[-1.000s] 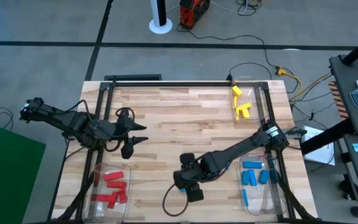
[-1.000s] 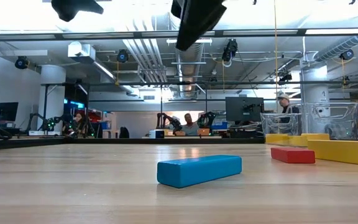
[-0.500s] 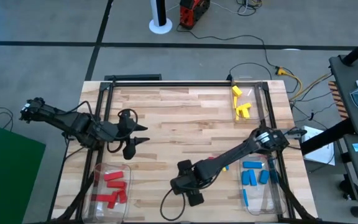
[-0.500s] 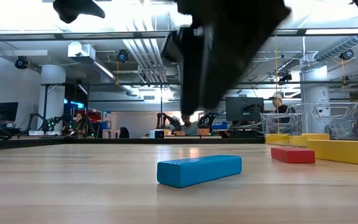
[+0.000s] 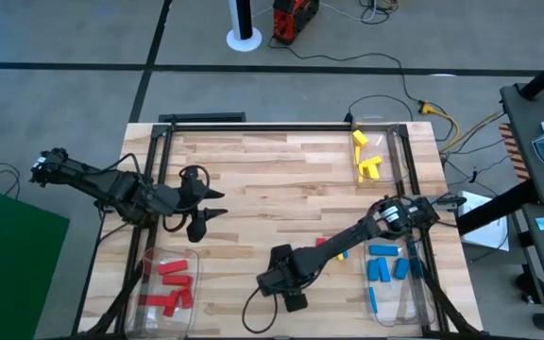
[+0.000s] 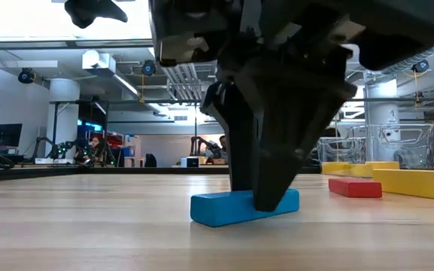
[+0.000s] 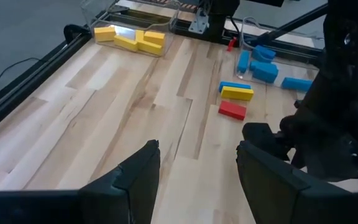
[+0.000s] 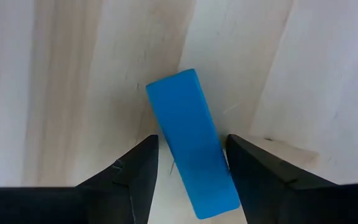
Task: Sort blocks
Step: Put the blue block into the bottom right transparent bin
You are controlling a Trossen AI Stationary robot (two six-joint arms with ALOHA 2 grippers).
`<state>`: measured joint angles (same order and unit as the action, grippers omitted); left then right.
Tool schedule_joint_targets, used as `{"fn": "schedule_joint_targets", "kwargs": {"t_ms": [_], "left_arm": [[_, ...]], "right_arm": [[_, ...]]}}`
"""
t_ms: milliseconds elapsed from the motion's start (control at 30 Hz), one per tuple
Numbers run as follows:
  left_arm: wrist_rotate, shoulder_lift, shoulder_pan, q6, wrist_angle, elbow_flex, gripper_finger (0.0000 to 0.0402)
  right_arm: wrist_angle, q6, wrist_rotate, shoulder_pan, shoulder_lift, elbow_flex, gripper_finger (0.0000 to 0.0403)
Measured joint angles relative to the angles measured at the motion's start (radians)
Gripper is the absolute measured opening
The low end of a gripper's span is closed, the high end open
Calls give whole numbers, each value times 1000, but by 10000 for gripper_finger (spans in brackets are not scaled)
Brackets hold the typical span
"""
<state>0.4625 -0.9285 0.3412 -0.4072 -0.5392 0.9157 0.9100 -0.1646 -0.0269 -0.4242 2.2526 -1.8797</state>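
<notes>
While the left gripper (image 5: pixel 206 210) hangs idle and spread near nine o'clock on the table (image 5: pixel 272 161), the right gripper (image 5: pixel 286 280) is down at about six o'clock, straddling a blue block (image 8: pixel 193 144). Its fingers (image 8: pixel 132 177) stand apart on either long side of the block and have not closed; the block lies flat on the wood, slightly askew between them. In the low view the fingertips reach nearly to the tabletop at the block's right half.

It looks a light, rigid brick with smooth painted faces, so I'd judge it will not give under a squeeze but could skid or twist if pinched off-centre. The long sides near the middle seem the place to take it.

Towards four o'clock lie a red block (image 7: pixel 232 109) and a yellow one (image 7: pixel 237 93) just beside each other. Sorted blocks sit in bins: reds (image 5: pixel 170 283) at seven, blues (image 5: pixel 386 263) at five, yellows (image 5: pixel 365 161) at two.
</notes>
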Motion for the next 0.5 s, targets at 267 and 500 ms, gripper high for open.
{"fn": "schedule_joint_targets", "kwargs": {"t_ms": [267, 500], "left_arm": [[0, -3, 0, 2, 0, 0, 190], [0, -3, 0, 1, 1, 0, 190]], "right_arm": [[-5, 47, 0, 3, 9, 7, 152], [-11, 51, 1, 9, 5, 31, 93]]}}
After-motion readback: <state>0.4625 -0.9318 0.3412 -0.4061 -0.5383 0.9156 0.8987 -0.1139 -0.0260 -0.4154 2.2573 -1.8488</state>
